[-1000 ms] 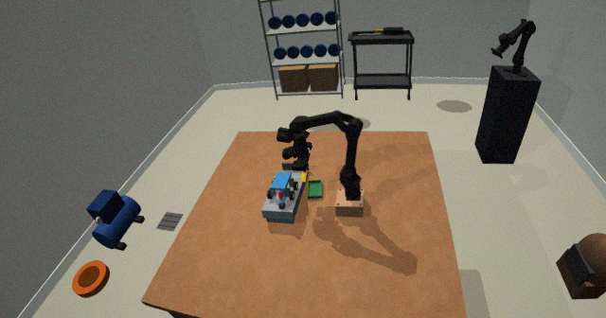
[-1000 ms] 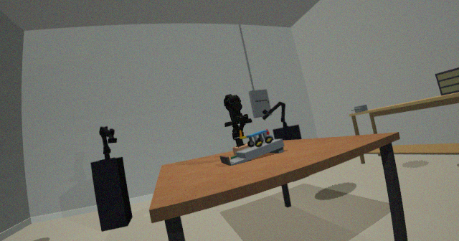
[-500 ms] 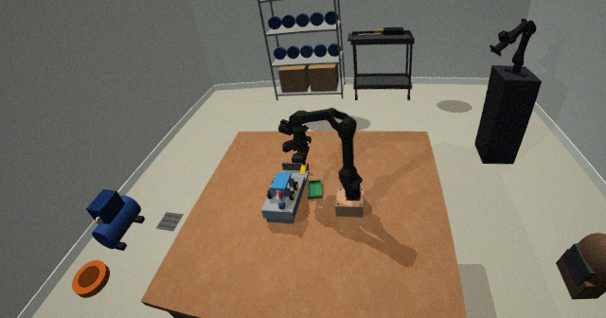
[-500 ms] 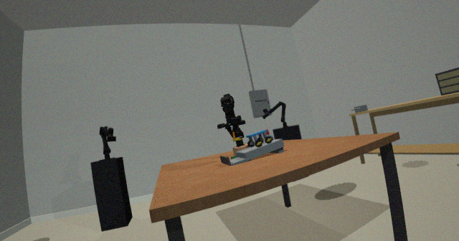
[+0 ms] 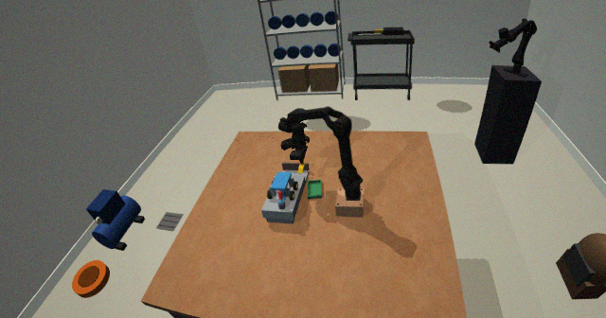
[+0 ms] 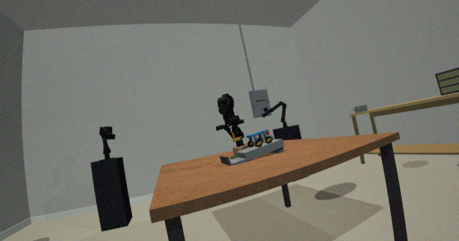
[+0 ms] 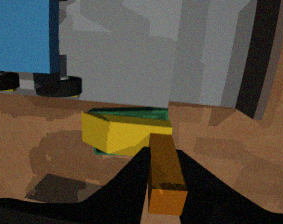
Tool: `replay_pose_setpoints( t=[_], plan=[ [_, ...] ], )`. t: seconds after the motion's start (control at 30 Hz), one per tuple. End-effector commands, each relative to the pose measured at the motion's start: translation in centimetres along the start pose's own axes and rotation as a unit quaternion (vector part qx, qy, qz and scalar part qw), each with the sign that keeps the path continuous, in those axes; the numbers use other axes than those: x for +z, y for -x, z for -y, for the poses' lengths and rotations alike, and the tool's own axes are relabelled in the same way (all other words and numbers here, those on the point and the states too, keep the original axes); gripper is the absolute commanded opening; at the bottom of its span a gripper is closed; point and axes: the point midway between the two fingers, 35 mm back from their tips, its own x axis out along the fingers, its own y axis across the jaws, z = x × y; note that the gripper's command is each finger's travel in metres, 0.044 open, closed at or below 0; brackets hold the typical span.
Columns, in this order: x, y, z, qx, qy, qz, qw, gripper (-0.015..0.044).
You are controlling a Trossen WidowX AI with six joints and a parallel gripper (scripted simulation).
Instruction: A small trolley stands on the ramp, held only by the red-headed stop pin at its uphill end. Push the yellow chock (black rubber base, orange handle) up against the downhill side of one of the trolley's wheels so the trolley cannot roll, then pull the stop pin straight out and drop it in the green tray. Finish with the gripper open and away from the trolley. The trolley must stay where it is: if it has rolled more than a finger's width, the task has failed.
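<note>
My gripper [image 5: 302, 161] [image 7: 160, 154] is shut on the orange handle of the yellow chock [image 5: 301, 168] [image 6: 237, 138] [image 7: 122, 133] and holds it in the air near the ramp's low end, beside its tray-side edge in the wrist view. The blue trolley [image 5: 281, 180] [image 6: 257, 134] [image 7: 22, 37] stands on the grey ramp [image 5: 276, 213] [image 6: 258, 153] [image 7: 127, 65], uphill of the chock. The red-headed stop pin [image 5: 280, 195] [image 6: 267, 133] stands at the trolley's uphill end. The green tray [image 5: 314, 189] [image 7: 142, 114] is partly hidden by the chock in the wrist view.
A dark end plate [image 5: 290, 166] [image 6: 225, 160] [image 7: 262, 55] stands across the ramp's low end. The arm's base block [image 5: 349, 209] is to the right of the tray in the top view. All stand on the brown table [image 5: 331, 271] [image 6: 201, 183].
</note>
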Motion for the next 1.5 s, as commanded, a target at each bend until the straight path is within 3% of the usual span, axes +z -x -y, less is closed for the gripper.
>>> replay_pose_setpoints(
  t=[0.0,0.3,1.07,1.47],
  plan=[
    [1.0,-0.2,0.1,0.002,-0.001,0.002,1.000,0.0000],
    [1.9,-0.8,0.1,0.002,-0.001,0.002,1.000,0.0000],
    [2.0,-6.8,0.1,0.003,-0.001,0.002,1.000,0.0000],
    [2.0,-6.7,-0.7,0.003,-0.001,0.002,1.000,0.0000]
  ],
)
